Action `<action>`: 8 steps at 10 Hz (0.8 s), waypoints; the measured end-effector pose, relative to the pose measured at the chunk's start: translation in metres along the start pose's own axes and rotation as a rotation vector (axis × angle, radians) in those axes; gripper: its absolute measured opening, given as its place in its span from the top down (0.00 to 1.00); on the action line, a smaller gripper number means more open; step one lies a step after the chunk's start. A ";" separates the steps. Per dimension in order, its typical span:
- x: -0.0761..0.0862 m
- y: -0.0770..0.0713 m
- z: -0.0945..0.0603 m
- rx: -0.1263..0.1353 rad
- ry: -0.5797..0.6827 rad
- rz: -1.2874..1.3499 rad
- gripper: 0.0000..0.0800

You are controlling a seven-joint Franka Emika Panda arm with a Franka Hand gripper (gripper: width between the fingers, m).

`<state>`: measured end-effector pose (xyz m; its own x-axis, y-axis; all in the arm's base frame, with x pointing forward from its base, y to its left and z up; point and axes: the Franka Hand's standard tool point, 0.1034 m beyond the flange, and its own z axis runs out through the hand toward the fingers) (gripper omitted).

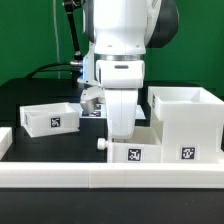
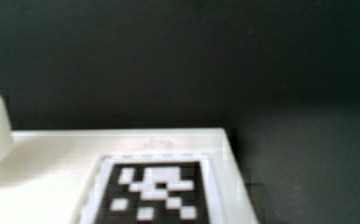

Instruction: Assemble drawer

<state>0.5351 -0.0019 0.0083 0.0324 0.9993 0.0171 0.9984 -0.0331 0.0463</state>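
Fig. 1: Gripper [image 1: 120, 134] hangs over the middle tray [image 1: 134, 152], just beside the housing [image 1: 185, 118]; jaw state can't be told. 2nd tray [image 1: 50, 117] lies well apart from the housing. Step, prob.: grasp of the tray. Next: release the tray. Black table [image 1: 25, 95], green backdrop [image 1: 30, 40].

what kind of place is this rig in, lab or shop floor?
Most likely a robotics lab bench, not a shop floor: a black tabletop before a plain green backdrop, a white robot arm, and white plastic parts such as the tray carrying black-and-white square tags.
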 end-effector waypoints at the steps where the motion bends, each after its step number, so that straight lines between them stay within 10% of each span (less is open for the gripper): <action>1: 0.000 0.000 0.000 0.000 0.000 0.001 0.95; 8: -0.006 0.000 0.000 0.025 -0.006 0.012 0.95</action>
<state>0.5347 -0.0077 0.0085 0.0446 0.9989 0.0111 0.9988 -0.0448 0.0207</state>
